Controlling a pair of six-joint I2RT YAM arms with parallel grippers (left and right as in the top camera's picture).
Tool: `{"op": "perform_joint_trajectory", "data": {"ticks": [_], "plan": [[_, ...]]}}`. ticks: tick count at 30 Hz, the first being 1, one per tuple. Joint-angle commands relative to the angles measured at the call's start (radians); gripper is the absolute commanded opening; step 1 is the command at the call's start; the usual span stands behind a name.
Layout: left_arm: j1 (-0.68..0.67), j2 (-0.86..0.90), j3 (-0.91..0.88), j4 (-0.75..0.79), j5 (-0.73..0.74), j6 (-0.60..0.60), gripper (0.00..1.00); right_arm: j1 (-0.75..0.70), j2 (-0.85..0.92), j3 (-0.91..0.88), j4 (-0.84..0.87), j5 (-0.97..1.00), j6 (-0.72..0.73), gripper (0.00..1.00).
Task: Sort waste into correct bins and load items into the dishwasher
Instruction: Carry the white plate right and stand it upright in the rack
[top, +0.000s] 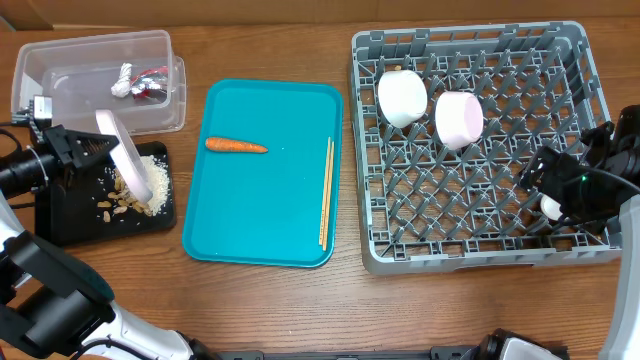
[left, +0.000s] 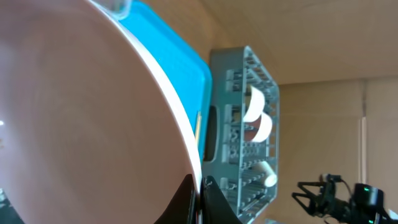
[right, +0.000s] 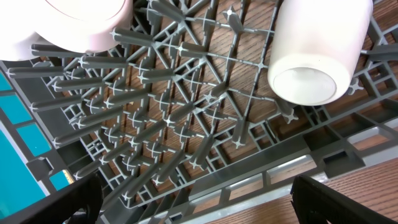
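left jaws clamp the rim of the white plate (top: 129, 162), tilted on edge over the black tray (top: 75, 215) and its crumbs (top: 128, 203) at the left of the counter (top: 280, 300). right jaws spread wide, gripping nothing, above the near right corner of the dish rack (top: 460, 245), just beside the small white cup (top: 550, 207).

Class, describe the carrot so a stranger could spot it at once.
Start at the teal tray in the table's middle, left of the grey rack. The carrot lies in its upper left part. It is short, orange and tapered; the chopsticks by the right rim are thin and pale.
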Motion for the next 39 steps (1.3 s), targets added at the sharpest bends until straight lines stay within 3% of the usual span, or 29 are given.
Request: {"op": "perform_joint_trajectory", "data": {"ticks": [1,2,4,9,12,14,17,23,26,29,34,39], "plan": [[0.005,-0.033,0.023,-0.023,0.089,0.134,0.04,0.001,-0.010,0.009,0.003,0.003,-0.003,1.00],[0.005,-0.032,0.023,-0.019,0.096,0.131,0.04,0.001,-0.010,0.009,0.003,0.003,-0.003,1.00],[0.005,-0.032,0.023,0.032,-0.002,-0.046,0.04,0.001,-0.010,0.009,0.002,0.002,-0.003,1.00],[0.005,-0.032,0.023,0.007,0.038,0.022,0.04,0.001,-0.010,0.009,-0.001,0.003,-0.003,1.00],[0.003,-0.032,0.023,-0.003,0.002,-0.003,0.04,0.001,-0.010,0.009,0.000,0.003,-0.003,1.00],[-0.018,-0.034,0.023,-0.066,0.195,0.101,0.04,0.001,-0.010,0.009,0.000,0.003,-0.003,1.00],[-0.074,-0.058,0.023,-0.113,0.319,0.193,0.04,0.001,-0.010,0.009,0.000,0.003,-0.003,1.00],[-0.349,-0.088,0.024,0.026,0.389,0.134,0.04,0.001,-0.010,0.009,-0.004,0.004,-0.003,1.00],[-0.515,-0.088,0.024,0.226,0.370,-0.042,0.04,0.001,-0.010,0.009,-0.016,0.037,0.001,1.00],[-0.694,-0.088,0.024,0.520,0.208,-0.370,0.04,0.001,-0.010,0.009,-0.027,0.051,0.005,1.00],[-0.962,-0.088,0.024,0.936,0.021,-0.690,0.04,0.001,-0.010,0.009,-0.027,0.056,0.005,1.00],[-1.169,-0.087,0.024,1.093,-0.301,-0.957,0.04,0.001,-0.010,0.009,-0.027,0.056,0.005,1.00]]}}
